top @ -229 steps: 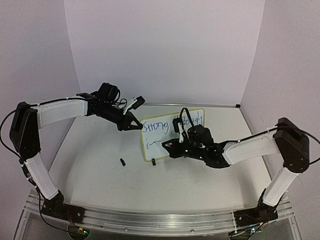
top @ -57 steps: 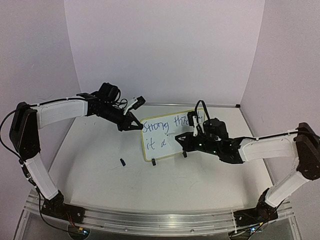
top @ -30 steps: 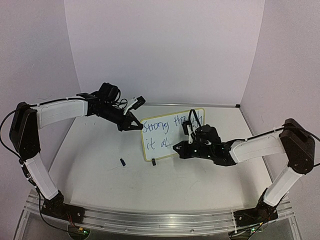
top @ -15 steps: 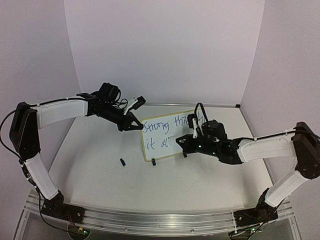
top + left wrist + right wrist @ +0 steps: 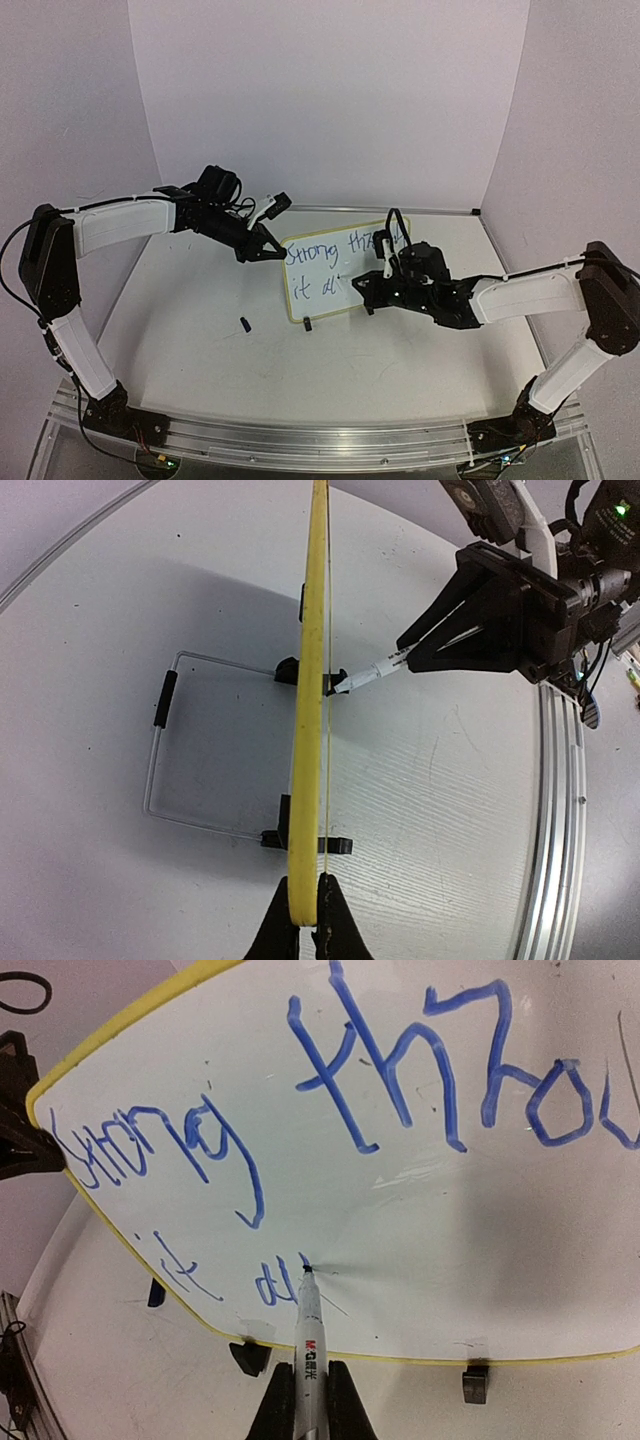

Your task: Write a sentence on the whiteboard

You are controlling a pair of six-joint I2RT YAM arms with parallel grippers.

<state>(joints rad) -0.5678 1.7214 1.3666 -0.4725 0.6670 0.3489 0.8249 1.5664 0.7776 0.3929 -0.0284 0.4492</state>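
Evidently the left gripper clamped the edge of the whiteboard between its fingers to brace it upright — the right gripper gripped a marker, its tip touching the board ahead of those fingers.

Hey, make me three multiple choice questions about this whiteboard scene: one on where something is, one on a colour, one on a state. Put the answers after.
1. Where is the tip of the marker?
A) at the whiteboard, beside the lower line of writing
B) up in the air, away from it
C) on the frame's top edge

2. What colour is the writing?
A) red
B) blue
C) green

3. What is the left gripper doing?
A) hanging open
B) shut on the whiteboard's edge
C) holding the marker

Answers:
1 A: the right wrist view shows the tip at the board, just after the letters that follow "it".
2 B: every stroke is blue.
3 B: the left wrist view shows its fingers pinching the yellow edge.
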